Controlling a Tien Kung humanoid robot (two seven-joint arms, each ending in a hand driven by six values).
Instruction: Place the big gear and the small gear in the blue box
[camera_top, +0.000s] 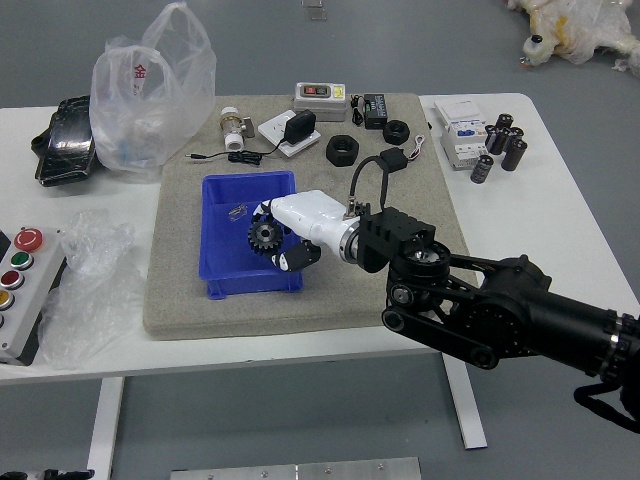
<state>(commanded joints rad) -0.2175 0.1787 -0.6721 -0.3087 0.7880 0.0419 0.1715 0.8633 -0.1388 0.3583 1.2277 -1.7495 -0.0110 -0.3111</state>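
Right hand: the white hand (310, 218) reaches in from the right and grips a toothed black gear (265, 237) at its fingertips.
Gear: within the blue box's outline, nearer the right wall than the left; whether big or small, and whether it touches the floor, cannot be told.
Blue box (221, 286): on the grey mat (185, 318), left of its centre; a small clear piece (238, 212) lies inside.
Room at the box: a narrow strip of mat shows along the left wall, another along the near side, a broader expanse to the right, partly under the hand.
Mat, far edge: a device with a display (320, 100), a black adapter (299, 126) and two black rings (342, 150).
Table (300, 347), left side: crumpled plastic film (90, 290) beside a button panel (20, 300).
Table, far right corner: a white carton (463, 130) beside black cylinders (515, 152).
Left hand (45, 475): its fingers are out of view; its state cannot be told.
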